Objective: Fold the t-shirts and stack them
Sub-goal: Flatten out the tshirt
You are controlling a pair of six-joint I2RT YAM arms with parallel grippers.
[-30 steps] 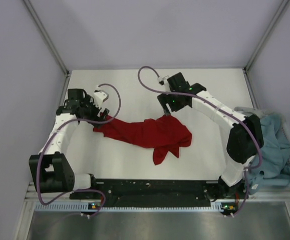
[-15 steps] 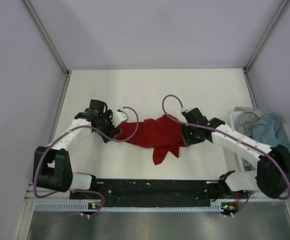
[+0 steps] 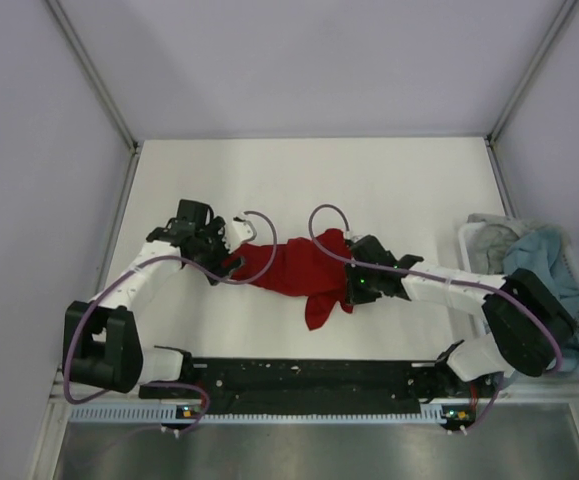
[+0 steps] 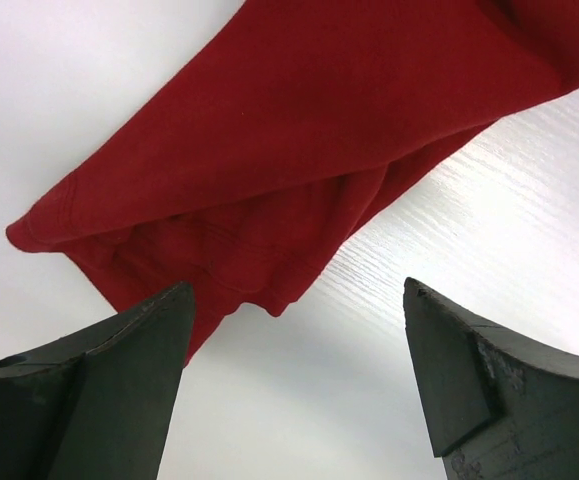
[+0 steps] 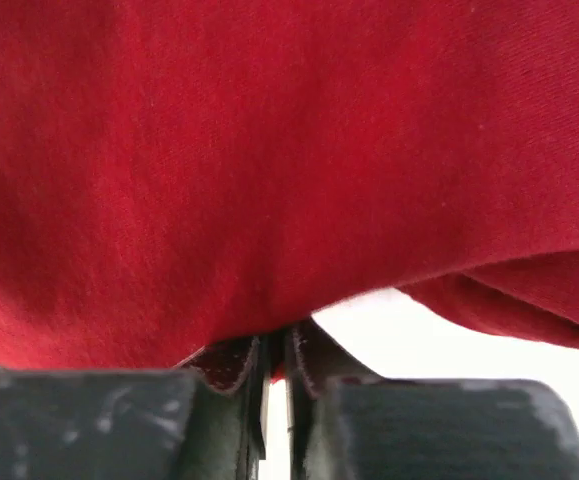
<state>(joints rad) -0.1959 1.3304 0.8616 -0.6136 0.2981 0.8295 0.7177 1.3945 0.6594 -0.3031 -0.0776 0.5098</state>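
Now that my right claw (image 3: 353,288) has closed on the red t-shirt (image 3: 289,262), bunched in the middle of the table (image 3: 369,180), one end is held. My left claw (image 3: 227,252) hangs spread at the other; stretching likely follows.

White table (image 3: 399,180): crumpled red t-shirt (image 3: 294,265) lies between left claw (image 3: 231,258) and right claw (image 3: 349,290); white basket (image 3: 466,250) right of right claw.
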